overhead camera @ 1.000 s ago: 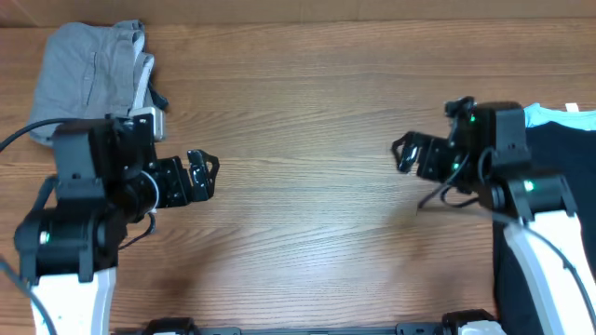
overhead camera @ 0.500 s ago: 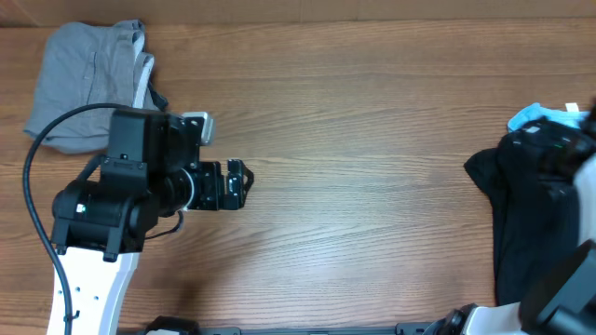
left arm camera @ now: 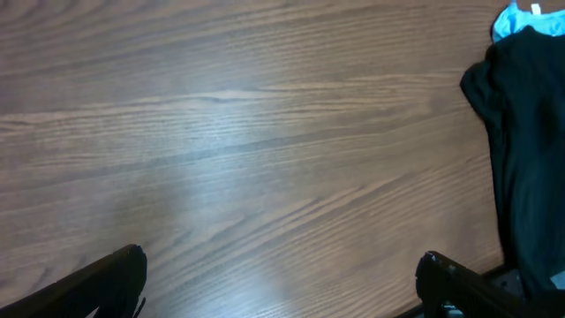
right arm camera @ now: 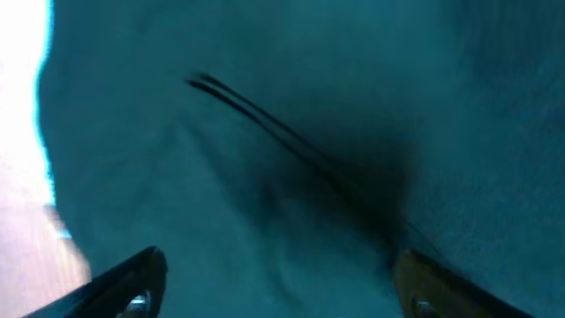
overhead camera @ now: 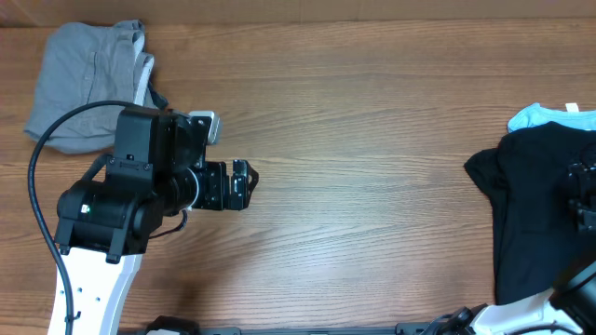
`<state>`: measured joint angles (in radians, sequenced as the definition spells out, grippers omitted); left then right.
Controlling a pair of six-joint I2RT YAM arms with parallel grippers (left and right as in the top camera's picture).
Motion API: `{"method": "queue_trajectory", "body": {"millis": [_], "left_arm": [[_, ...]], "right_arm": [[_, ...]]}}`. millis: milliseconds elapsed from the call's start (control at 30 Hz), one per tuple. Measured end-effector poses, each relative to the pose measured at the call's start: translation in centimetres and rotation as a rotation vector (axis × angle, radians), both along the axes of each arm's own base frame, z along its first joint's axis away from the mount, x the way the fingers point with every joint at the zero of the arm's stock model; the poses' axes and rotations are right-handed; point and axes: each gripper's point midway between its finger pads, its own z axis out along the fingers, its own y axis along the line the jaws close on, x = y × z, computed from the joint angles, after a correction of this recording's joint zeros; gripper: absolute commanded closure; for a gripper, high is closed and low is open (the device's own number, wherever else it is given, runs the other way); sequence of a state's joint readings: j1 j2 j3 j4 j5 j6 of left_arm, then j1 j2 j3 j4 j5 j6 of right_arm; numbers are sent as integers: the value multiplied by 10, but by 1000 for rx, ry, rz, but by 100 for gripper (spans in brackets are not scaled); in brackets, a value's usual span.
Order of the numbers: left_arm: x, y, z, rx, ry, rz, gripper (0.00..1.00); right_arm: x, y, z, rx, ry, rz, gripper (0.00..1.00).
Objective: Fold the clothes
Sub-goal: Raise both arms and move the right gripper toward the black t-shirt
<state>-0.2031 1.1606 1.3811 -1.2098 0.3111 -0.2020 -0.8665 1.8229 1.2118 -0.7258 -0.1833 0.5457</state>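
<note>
Brown wood made up the table (overhead camera: pixel 372 140), and it filled most of the overhead view. The black T-shirt (overhead camera: pixel 531 214) was the biggest piece of clothing. It lay spread out mostly flat at the right edge of the table, not folded. The left arm (overhead camera: pixel 112 205) was big and black, with a white part lower down. It reached out over the left half of the table, well away from the black T-shirt.

A grey cloth (overhead camera: pixel 84 84) lay folded in the far left corner, just behind the left arm. A small bit of light blue cloth (overhead camera: pixel 533 117) peeked out from under the top edge of the black T-shirt. A thin black cable (overhead camera: pixel 35 163) curved up from the left arm.

The left gripper (overhead camera: pixel 244 184) pointed to the right over bare wood. Its two fingers (left arm camera: pixel 115 278) were spread wide apart and held nothing.

The right arm (overhead camera: pixel 582 200) was at the right edge, over the black T-shirt. The right gripper (right arm camera: pixel 278 283) hung very close above dark cloth, which filled most of its wrist view. Its fingers (right arm camera: pixel 132 283) stood wide apart too, and no cloth was pinched between them. I could not tell if they touched the cloth.
</note>
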Motion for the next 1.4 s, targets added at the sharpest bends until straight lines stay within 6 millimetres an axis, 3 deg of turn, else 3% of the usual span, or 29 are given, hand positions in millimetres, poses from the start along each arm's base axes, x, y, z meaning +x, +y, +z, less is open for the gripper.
{"method": "queue_trajectory", "body": {"millis": [200, 500, 667, 733, 800, 867, 1067, 1233, 1300, 1400], "left_arm": [[0, 0, 0, 0, -2, 0, 0], [1, 0, 1, -1, -6, 0, 0], [1, 0, 1, 3, -7, 2, 0], [2, 2, 0, 9, -8, 6, 0], [2, 2, 0, 13, -9, 8, 0], [2, 3, 0, 18, -9, 12, 0], [4, 6, -1, 34, -13, 22, 0], [5, 7, -1, 46, -24, 12, 0], [6, 7, 0, 48, -34, 10, 0], [9, 7, 2, 47, -49, 12, 0]], "right_arm": [[-17, 3, -18, 20, 105, -15, 12], [-46, 17, -27, 68, 248, -32, 16], [-50, 16, -28, 65, 266, -46, 38], [-44, 14, -27, 57, 242, -45, 58], [-34, 12, -26, 53, 194, -9, 71], [-23, 15, -24, 66, 133, 41, 96], [-2, 39, -15, 174, 0, 136, 96], [17, 55, 7, 214, -133, 219, 96], [28, 62, 29, 200, -216, 274, 96], [54, 80, 80, 124, -393, 407, 96]]}}
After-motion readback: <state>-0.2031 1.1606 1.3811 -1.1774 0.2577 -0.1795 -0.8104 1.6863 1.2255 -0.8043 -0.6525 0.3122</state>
